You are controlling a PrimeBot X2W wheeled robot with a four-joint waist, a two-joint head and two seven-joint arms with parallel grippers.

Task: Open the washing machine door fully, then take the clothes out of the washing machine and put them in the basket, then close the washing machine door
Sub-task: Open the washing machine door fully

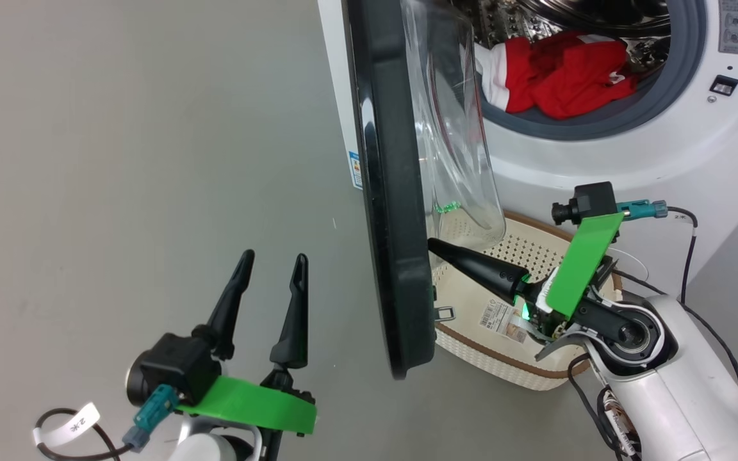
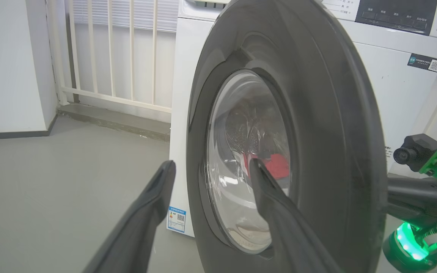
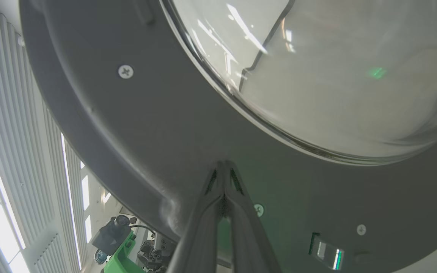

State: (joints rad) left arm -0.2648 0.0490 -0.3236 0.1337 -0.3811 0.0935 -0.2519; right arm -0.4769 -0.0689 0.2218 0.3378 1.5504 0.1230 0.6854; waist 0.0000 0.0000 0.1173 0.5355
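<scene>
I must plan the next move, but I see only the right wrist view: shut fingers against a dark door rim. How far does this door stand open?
Observer: The large round, black-rimmed glass washing machine door is swung out, about square to the front of the big white front-loading washing machine.
Operator: What is inside?
Observer: Soft red and white clothes, lying in the perforated steel drum.
Operator: And below the opening?
Observer: A cream perforated plastic basket with a brown rim; no clothes show in it.

The white cable tag (image 1: pixel 74 427) reads "2" beside a star-like mark.
</scene>
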